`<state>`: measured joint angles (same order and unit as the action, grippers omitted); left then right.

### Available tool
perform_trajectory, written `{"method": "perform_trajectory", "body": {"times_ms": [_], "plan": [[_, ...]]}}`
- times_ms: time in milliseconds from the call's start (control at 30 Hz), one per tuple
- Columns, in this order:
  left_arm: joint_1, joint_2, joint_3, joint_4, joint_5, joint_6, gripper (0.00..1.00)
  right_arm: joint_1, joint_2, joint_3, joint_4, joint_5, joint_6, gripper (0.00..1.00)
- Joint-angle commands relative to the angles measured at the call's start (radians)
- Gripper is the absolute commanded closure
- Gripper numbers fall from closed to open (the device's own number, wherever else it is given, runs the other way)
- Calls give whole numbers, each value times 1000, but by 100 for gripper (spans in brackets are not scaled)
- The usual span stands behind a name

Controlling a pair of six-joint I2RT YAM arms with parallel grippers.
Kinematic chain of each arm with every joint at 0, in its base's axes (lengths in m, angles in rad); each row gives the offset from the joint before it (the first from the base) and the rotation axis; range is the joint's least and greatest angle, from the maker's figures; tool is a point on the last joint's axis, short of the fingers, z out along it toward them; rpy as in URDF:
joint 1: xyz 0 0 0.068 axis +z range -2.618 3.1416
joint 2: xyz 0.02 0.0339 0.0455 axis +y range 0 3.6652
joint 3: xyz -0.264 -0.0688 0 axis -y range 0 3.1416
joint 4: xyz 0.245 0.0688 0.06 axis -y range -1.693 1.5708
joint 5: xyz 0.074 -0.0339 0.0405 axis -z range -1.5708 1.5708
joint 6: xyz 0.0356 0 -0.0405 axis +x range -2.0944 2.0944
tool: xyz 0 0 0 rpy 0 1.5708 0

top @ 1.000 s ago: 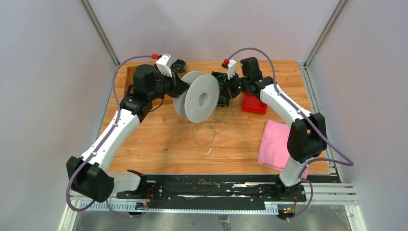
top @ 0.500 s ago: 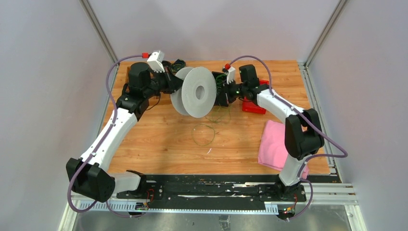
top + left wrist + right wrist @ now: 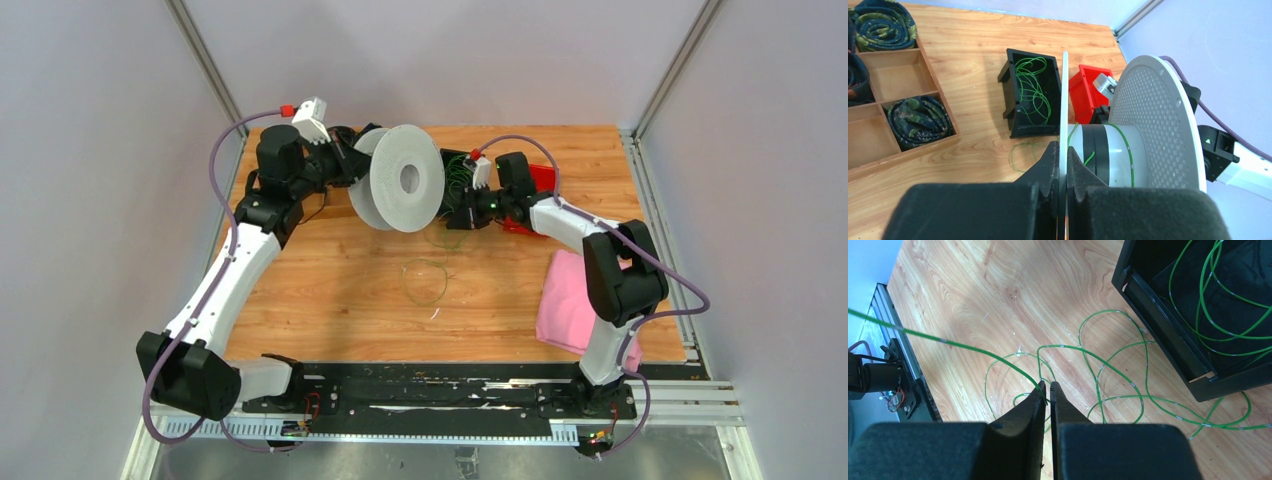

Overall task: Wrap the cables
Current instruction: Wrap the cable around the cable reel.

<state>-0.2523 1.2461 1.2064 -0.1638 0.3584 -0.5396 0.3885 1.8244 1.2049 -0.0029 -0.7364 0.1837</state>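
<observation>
1. Near the centre of the table (image 3: 330, 300), loose loops of the cables (image 3: 943, 341) lie on the bare wood, apart from the pink cloth (image 3: 565, 300) at right.
2. Just beyond, the right gripper (image 3: 1047, 385) hangs low over those loops. Its jaws stand almost together, with a hairline gap. One taut green strand runs to the tips; whether it is pinched there I cannot tell.
3. Farther, the left gripper (image 3: 1062, 150) is clamped on the left flange of the grey spool (image 3: 405, 180), held with its axis level. A few green turns sit on its core.
4. Farthest, the black bin (image 3: 1013, 95) stands upright, with more cable inside it and strands trailing out toward the loops.
5. Risk, as judged: if the strand slips from the right tips, tension goes and the turns on the core may spring loose. The table loops cross one another, so a fast pull may knot them or drag the bin.
6. Only the left wrist view shows the turns on the core. Only the right wrist view shows the strand at the fingertips. The top view shows neither, only the layout of both arms and the things around them.
</observation>
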Motion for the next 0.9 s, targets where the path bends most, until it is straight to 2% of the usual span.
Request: {"method": "perform_trajectory", "body": {"times_ms": [0,67,200,333,633,867], "plan": [[24,-34,53,71,-16,-33,100,12,-21,-15,49,-6,2,97],[28,-33,59,48,-47,-26,100,12,-23,-6,26,-21,-20,99],[30,-26,87,-33,-162,7,100,17,-34,12,-32,-68,-60,99],[51,-11,104,-84,-250,-20,100,52,-54,4,-69,-87,-102,99],[94,-2,100,-113,-340,-82,100,205,-108,-27,-158,-41,-233,99],[94,-8,93,-124,-443,-109,100,306,-138,-14,-172,-38,-257,99]]}}
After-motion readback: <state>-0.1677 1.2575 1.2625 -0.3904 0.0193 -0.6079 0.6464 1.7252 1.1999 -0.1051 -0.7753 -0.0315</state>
